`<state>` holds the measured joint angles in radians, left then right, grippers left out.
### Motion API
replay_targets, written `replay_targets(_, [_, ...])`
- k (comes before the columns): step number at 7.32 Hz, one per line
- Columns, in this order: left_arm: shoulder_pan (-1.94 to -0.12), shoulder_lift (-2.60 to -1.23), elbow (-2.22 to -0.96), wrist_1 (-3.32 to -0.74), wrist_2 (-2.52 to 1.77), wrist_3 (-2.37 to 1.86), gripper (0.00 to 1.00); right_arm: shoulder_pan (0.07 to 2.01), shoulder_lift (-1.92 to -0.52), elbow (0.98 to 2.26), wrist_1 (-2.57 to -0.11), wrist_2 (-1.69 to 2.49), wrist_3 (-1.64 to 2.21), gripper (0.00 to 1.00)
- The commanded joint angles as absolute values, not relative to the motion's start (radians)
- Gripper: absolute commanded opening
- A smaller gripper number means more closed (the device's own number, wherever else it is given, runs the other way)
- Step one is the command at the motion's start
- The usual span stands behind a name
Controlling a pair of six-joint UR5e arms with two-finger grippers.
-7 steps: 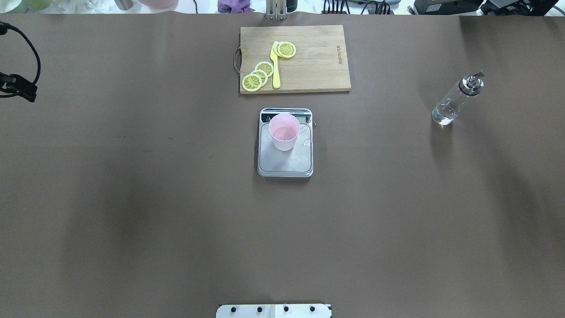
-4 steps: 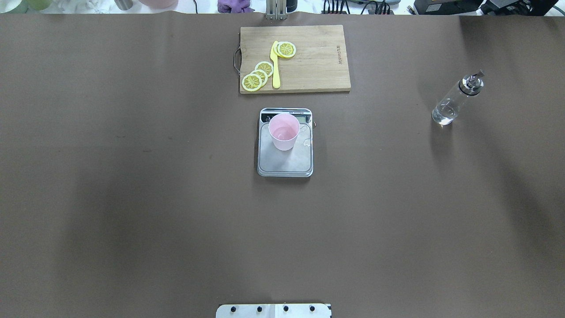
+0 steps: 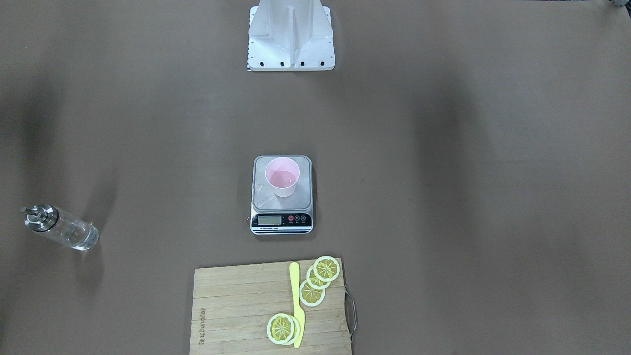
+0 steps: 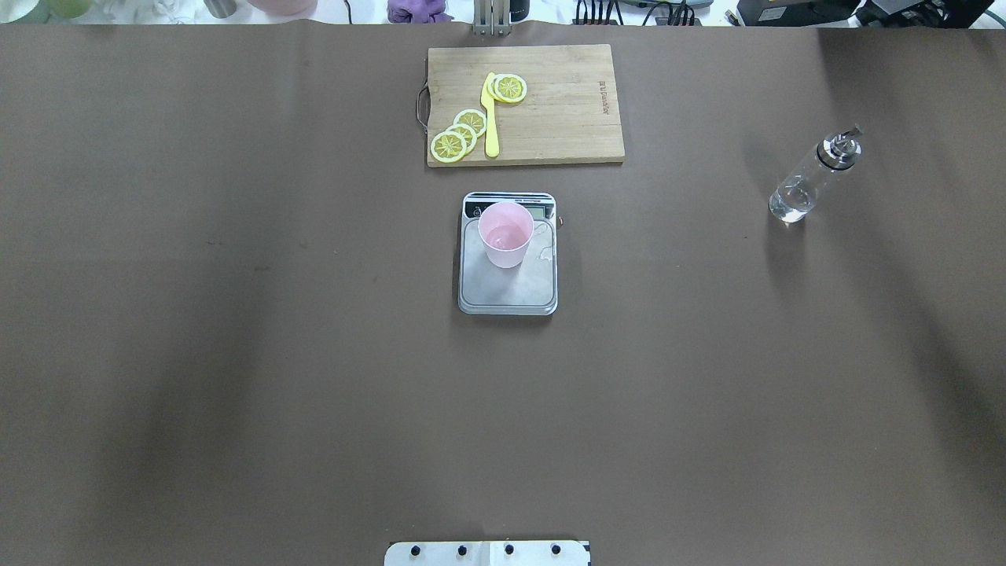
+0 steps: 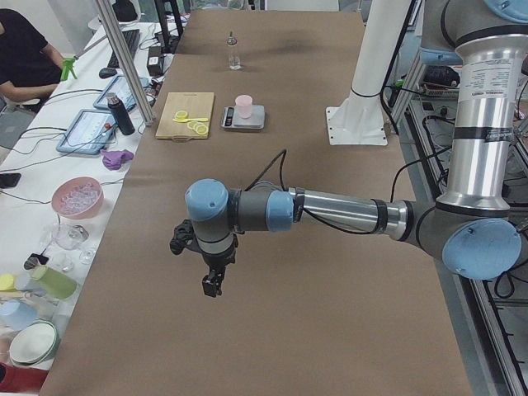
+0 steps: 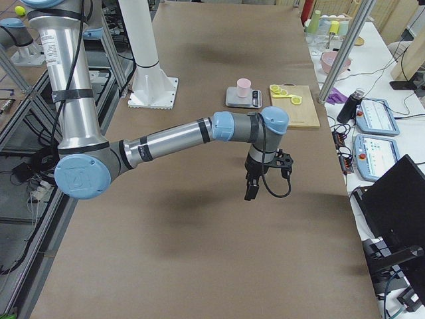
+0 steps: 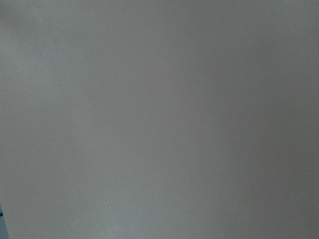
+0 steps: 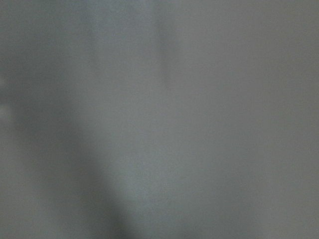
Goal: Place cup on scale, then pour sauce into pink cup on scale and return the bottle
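**Wrap-up: arms clear, nothing left to disturb**

The cup stands upright on the scale, mid-desk and nearer the far edge, with a thin pool of sauce in it. The bottle stands alone toward the right edge of the desk, well apart from the scale. By this layout the pour and return look done.

The left gripper hangs over the desk's left end and the right gripper over the right end, both pointing down. Neither has the cup or bottle, but I cannot tell how far the jaws are parted — only the side views show them.

To finish well, keep both arms high and out at the desk's ends, with no sweep across the middle. The light cup would probably tip easily. A wet smear lies on the platform beside it.
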<state>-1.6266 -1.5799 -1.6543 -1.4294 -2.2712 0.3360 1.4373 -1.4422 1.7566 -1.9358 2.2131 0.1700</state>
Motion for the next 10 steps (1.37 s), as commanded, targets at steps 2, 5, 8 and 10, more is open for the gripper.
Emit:
replay_targets(2, [-1.638,-1.565,-1.565,-1.479,-2.374,0.338,0.98,1.437,-1.456,1.752,-1.925,2.316,0.17,1.0])
replay_targets(5, [-1.637,-1.578,-1.638,-1.471,-2.367,0.245,0.98,1.466,-1.473,1.752,-1.924,2.315,0.123,1.0])
replay_targets(8, [-1.637,-1.574,-1.649,-1.47,-2.367,0.245,0.98,1.514,-1.52,1.746,-1.89,2.315,0.016,1.0])
replay_targets(10, [-1.637,-1.574,-1.651,-1.47,-2.365,0.245,0.98,1.526,-1.551,1.743,-1.81,2.315,0.018,1.0])
